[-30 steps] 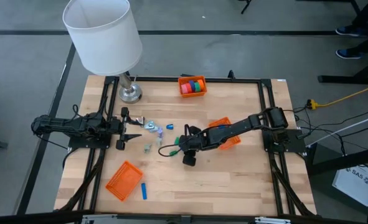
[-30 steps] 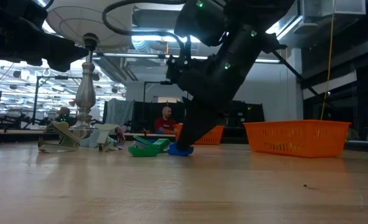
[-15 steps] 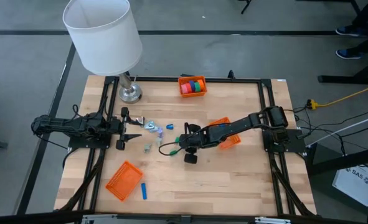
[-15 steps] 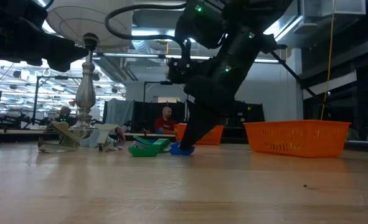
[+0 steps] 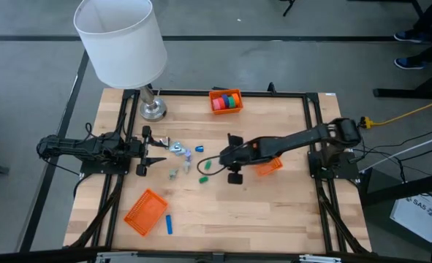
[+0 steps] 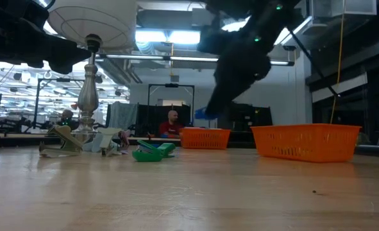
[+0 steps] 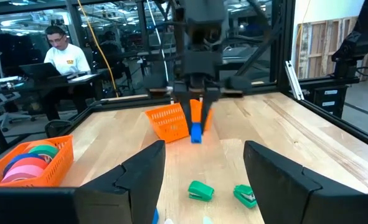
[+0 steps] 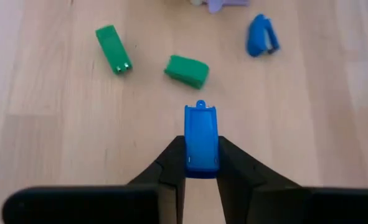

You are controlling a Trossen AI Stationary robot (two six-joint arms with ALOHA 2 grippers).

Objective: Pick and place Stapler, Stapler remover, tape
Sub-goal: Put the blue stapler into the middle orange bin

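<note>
My right gripper (image 8: 200, 163) is shut on a small blue stapler (image 8: 200, 138) above the middle of the table, also seen in the low view (image 6: 205, 113) and in the left wrist view (image 7: 196, 132). Below it on the wood lie two green staplers (image 8: 187, 70) (image 8: 114, 48) and a blue staple remover (image 8: 260, 35). The tape rolls (image 5: 227, 101) sit in a small orange basket at the far edge. My left gripper (image 5: 153, 151) waits open at the table's left side, holding nothing. My right gripper pinches the blue stapler's two long sides (image 8: 199, 163) between its two fingers, near one end. The fingers slant down from the table's right side and lie along the stapler, whose other end sticks out past the fingertips. The stapler is lifted clear of the table.
A lamp (image 5: 120, 40) stands at the far left, its base (image 5: 153, 109) on the table. One orange basket (image 5: 144, 212) lies near the front left, another (image 5: 268, 165) under my right arm. A blue piece (image 5: 168, 224) lies beside the front basket. Small clutter (image 5: 179, 148) lies before my left gripper.
My right gripper has risen from the table and drawn back toward the table's right edge. The blue stapler, which lay on the wood next to the green ones, has gone up with it and now hangs clear. The green staplers have stayed on the table.
</note>
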